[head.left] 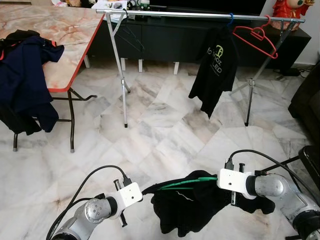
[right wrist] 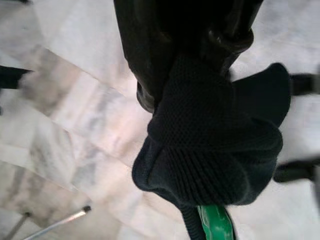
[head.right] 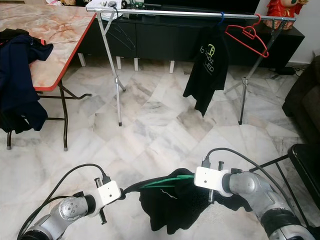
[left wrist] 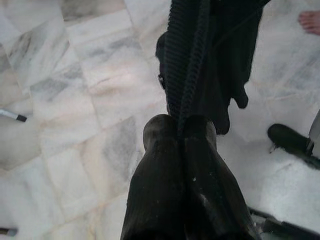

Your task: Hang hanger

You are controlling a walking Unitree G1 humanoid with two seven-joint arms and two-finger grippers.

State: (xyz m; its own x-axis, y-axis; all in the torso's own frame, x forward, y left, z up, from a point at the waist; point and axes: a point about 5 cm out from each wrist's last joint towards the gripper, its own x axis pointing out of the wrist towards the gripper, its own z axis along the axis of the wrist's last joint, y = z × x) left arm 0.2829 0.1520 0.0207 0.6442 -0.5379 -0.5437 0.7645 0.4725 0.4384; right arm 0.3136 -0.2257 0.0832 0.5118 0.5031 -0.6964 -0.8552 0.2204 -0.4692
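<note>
Black garment (head.left: pixel 192 207): matt ribbed knit cloth, on a green hanger (head.left: pixel 187 183) of glossy plastic; fingers (left wrist: pixel 165 170) of smooth, faintly shiny black plastic or rubber. Floor (head.left: pixel 165 135): polished grey-veined white marble tiles; table (head.left: pixel 60 30): glossy marble-patterned top, red edge, dark metal legs. Clothes rail (head.left: pixel 200 15): bright bare metal tube, carrying a red plastic hanger (head.left: pixel 257 37) and a matt black printed shirt (head.left: pixel 215 70).
</note>
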